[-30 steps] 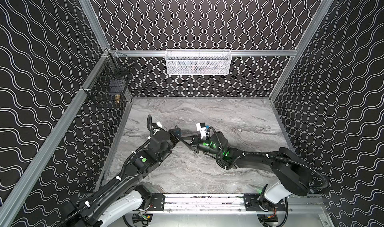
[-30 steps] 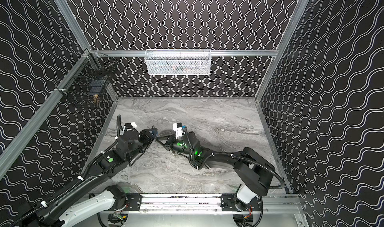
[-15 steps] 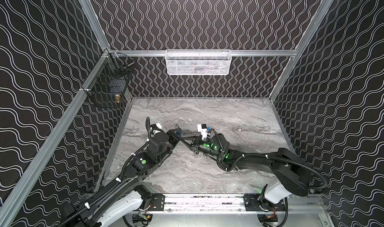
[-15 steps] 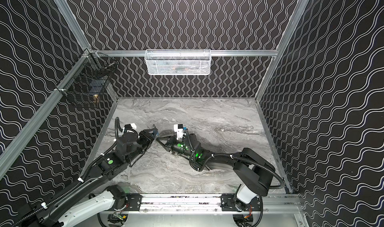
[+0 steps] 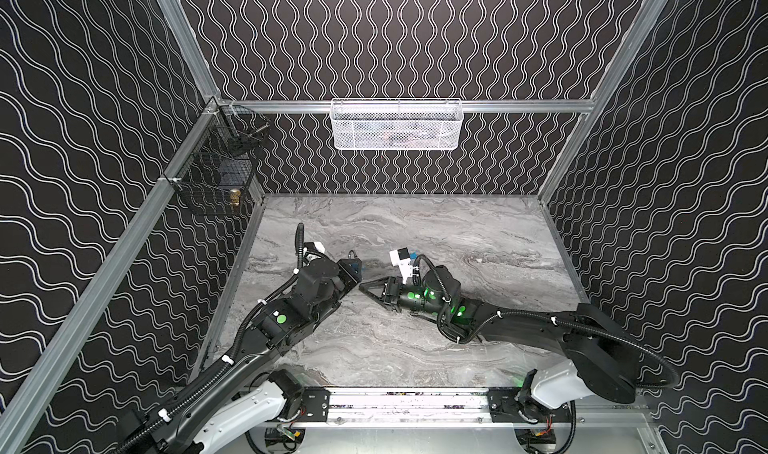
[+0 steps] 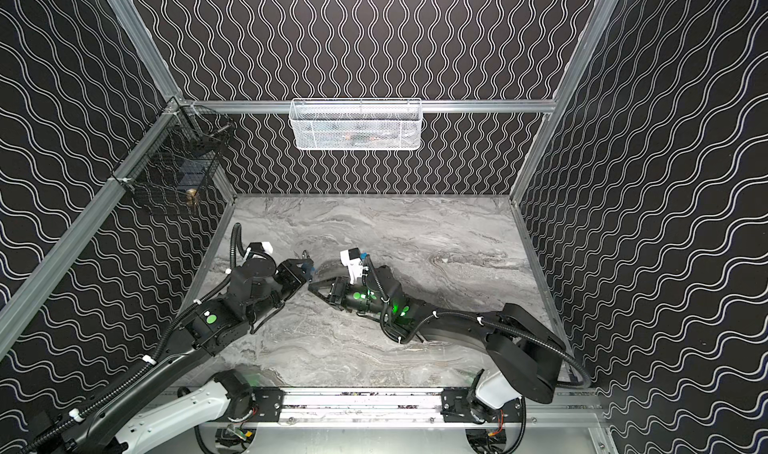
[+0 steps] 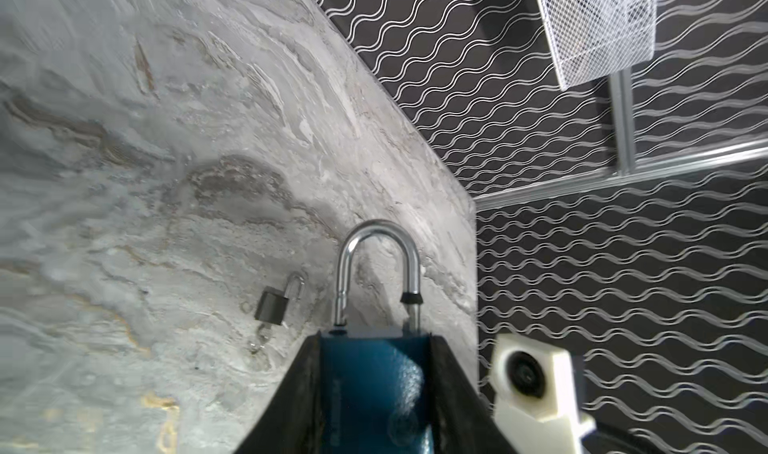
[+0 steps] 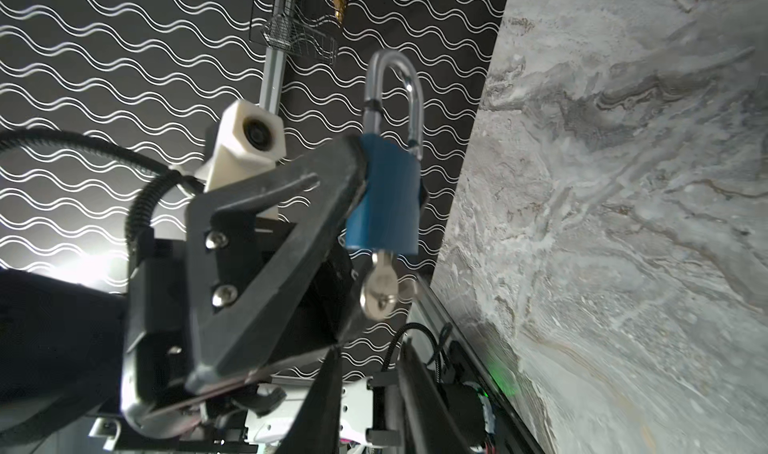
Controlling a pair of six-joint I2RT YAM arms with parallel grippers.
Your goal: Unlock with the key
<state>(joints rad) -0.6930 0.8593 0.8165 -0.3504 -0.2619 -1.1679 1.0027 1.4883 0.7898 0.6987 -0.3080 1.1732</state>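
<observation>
White mesh basket (image 5: 357,138), 12 o'clock: contents unclear. Black wire basket (image 5: 195,190), 10 o'clock: brass piece (image 5: 235,197). Left gripper (image 7: 376,341) grips blue padlock (image 7: 370,389); right gripper (image 5: 362,284) parted, empty.

There's no writing here that I can actually read. The blue padlock (image 7: 374,398) has faint stamped marks on its face (too blurred to make out), and the key (image 8: 379,291) sitting in its keyhole shows nothing legible either.
</observation>
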